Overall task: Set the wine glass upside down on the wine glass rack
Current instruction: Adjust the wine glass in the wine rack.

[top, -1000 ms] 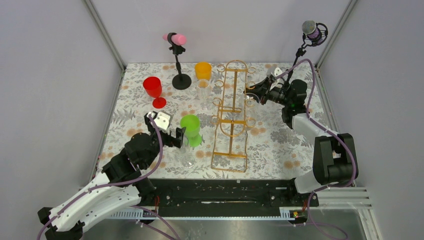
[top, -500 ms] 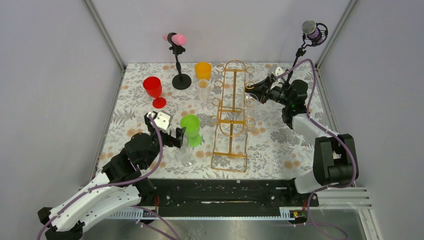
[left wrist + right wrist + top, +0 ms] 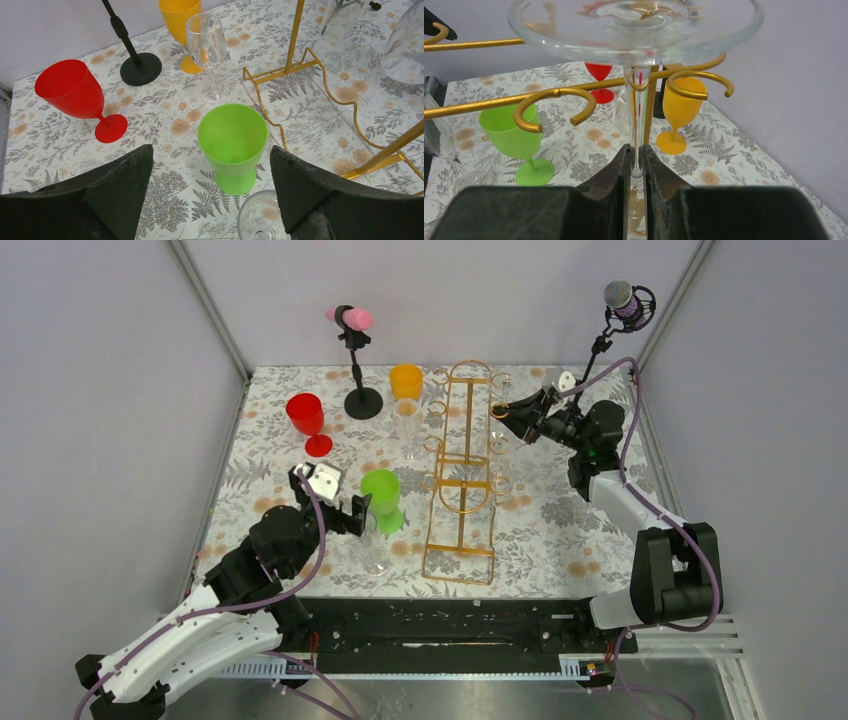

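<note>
Over the table's (image 3: pixel 570 530) far side, right claw (image 3: pixel 635 150) pinches wine glass (image 3: pixel 638 105).

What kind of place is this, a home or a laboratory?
Probably a laboratory test cell: plain grey walls enclose the table, two robot arms are bolted at its near edge, and a microphone stands in a corner.

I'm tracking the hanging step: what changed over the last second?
The right gripper, its fingers shut on the stem of the inverted wine glass, carried it toward the far end of the wine glass rack. The left gripper stayed open beside the green glass, which did not move.
</note>
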Available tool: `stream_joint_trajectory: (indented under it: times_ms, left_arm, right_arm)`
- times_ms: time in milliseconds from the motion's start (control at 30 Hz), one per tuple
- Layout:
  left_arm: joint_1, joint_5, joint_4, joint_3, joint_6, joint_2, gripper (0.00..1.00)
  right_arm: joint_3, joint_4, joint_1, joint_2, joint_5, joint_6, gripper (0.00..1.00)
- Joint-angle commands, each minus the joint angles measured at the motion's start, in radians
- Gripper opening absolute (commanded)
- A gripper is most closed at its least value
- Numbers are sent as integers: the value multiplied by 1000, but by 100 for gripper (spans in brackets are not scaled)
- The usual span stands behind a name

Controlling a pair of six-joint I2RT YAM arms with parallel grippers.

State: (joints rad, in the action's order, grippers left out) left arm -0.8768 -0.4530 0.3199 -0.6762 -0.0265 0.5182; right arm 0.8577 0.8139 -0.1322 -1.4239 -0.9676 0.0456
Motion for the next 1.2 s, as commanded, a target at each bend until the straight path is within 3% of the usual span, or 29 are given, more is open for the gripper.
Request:
stream_joint_trajectory:
  times_ms: [0,467,1167]
  left_arm:
    - [4,-18,-56,9,-12,-2,87]
    - [5,-10,-59,8,-12,6,87]
    - [5,-11,-58,9,-13,0,87]
  right_arm:
    - [3,28,-7,57,41,-35,0]
    - [-62,-24,3,149,95,-116,0]
    - [-62,-202,2,212,26,-224,0]
